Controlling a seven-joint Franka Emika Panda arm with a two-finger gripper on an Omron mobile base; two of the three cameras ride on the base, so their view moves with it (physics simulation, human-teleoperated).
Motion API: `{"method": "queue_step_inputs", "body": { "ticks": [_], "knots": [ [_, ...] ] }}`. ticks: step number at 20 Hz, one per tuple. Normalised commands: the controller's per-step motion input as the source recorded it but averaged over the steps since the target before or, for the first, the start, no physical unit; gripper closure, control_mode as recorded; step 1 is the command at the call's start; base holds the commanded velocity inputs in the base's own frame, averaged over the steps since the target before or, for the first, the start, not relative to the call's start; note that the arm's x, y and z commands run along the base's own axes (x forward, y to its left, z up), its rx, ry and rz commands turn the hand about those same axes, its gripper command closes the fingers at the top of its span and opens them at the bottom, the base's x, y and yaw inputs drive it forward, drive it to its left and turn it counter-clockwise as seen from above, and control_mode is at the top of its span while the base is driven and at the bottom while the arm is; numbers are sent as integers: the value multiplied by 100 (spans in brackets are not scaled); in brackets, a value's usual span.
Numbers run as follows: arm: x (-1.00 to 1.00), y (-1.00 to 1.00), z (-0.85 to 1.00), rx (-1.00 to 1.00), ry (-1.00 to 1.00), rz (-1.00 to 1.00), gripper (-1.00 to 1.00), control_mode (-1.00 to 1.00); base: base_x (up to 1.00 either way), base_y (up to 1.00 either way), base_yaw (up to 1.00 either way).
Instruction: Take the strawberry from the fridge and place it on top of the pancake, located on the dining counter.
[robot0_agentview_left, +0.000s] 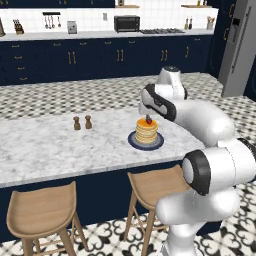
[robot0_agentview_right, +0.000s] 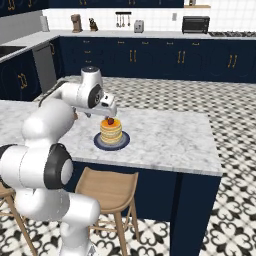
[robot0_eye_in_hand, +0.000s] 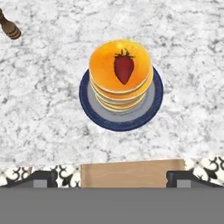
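The strawberry (robot0_eye_in_hand: 124, 66) lies flat on top of the pancake (robot0_eye_in_hand: 120, 76) stack, its dark top pointing away from my fingertips. The stack sits on a dark round plate (robot0_eye_in_hand: 89, 111) on the marble dining counter (robot0_agentview_left: 50, 145). My gripper (robot0_eye_in_hand: 111, 178) hovers a little above the stack, open, its fingertips spread wide with nothing between them. From the base views the strawberry (robot0_agentview_left: 148, 120) (robot0_agentview_right: 110, 121) shows as a small red dot right under the gripper (robot0_agentview_left: 147, 113) (robot0_agentview_right: 110, 114). The grey fridge (robot0_agentview_left: 240, 45) stands far off at the back right.
Two small brown shakers (robot0_agentview_left: 82, 122) stand on the counter left of the plate; one shaker (robot0_eye_in_hand: 9, 27) shows at the hand view's corner. Wooden stools (robot0_agentview_left: 42, 210) (robot0_agentview_right: 107, 187) line the near side of the counter. A navy wall counter with appliances runs along the back.
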Motion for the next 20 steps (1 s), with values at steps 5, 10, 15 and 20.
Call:
{"method": "queue_step_inputs", "body": {
  "ticks": [5, 10, 15, 20],
  "knots": [
    [-84, 50, 37, 0, 0, 0, -100, -100, 0, 0, 0],
    [-34, 63, 33, -9, 8, 0, -100, -100, 0, 0, 0],
    [-2, 84, -15, -16, 7, 0, -100, -100, 0, 0, 0],
    [-2, 73, -49, -30, 0, 0, -100, -100, 0, 0, 0]
  ]
}}
